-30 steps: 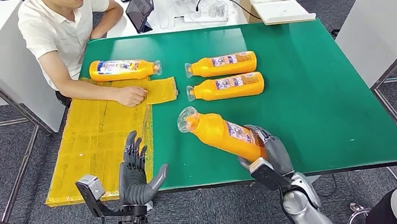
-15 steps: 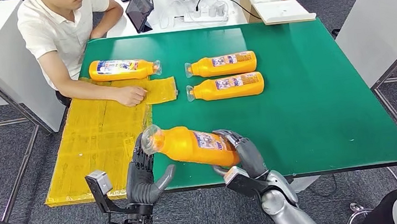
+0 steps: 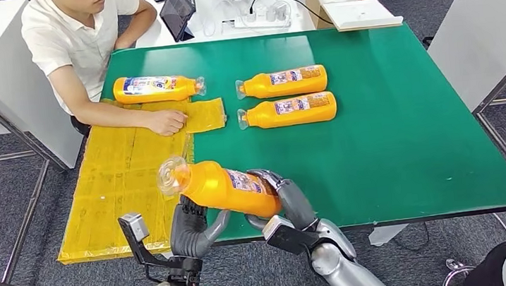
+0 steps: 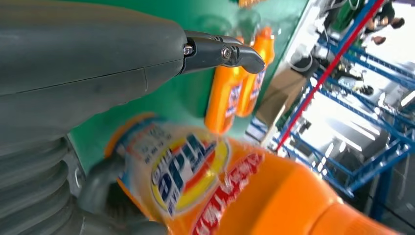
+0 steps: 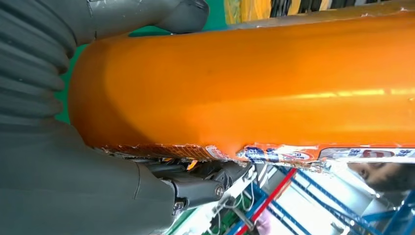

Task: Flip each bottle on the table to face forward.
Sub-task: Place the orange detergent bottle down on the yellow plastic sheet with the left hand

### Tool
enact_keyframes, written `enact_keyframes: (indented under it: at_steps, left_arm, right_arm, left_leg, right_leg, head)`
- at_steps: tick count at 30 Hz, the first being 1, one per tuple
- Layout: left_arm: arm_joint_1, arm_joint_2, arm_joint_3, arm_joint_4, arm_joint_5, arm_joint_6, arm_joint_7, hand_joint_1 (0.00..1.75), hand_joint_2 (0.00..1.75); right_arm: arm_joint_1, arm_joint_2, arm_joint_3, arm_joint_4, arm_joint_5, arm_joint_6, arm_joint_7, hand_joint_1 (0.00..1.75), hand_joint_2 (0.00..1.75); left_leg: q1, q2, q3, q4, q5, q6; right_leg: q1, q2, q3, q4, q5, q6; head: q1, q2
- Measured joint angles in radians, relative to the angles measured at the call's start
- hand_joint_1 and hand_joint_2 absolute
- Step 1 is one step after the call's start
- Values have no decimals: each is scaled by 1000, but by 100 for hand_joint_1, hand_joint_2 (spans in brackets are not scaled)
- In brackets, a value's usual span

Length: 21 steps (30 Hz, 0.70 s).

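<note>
With 3 bottles lying near the table's (image 3: 405, 134) far edge, the right hand (image 3: 289, 207) grips a 4th bottle (image 3: 223, 186) above the near edge over the open, empty left hand (image 3: 192, 231), apparently mid-handover.

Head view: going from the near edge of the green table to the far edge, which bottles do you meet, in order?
held bottle in the right hand → nearer bottle of the pair → farther bottle of the pair. The bottle by the person lies about level with the farther one, so I leave it unranked.
</note>
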Motion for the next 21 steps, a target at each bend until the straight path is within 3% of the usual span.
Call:
enact_keyframes:
  at_steps: [19, 21]
  left_arm:
    - [-13, -10, -4, 0, 20, -89, -22, 0, 175]
    - [-15, -10, -4, 2, 13, -82, -21, 10, 175]
  right_arm:
    - [-44, 13, 28, 117, -2, 21, -14, 175, 175]
    - [-49, 16, 30, 127, 5, 20, -16, 175, 175]
  left_leg:
    - [0, 0, -1, 0, 0, 0]
    - [0, 0, 0, 0, 0, 0]
  right_leg:
    - [0, 0, 0, 0, 0, 0]
    - [0, 0, 0, 0, 0, 0]
  head:
    - [0, 0]
    - [0, 0]
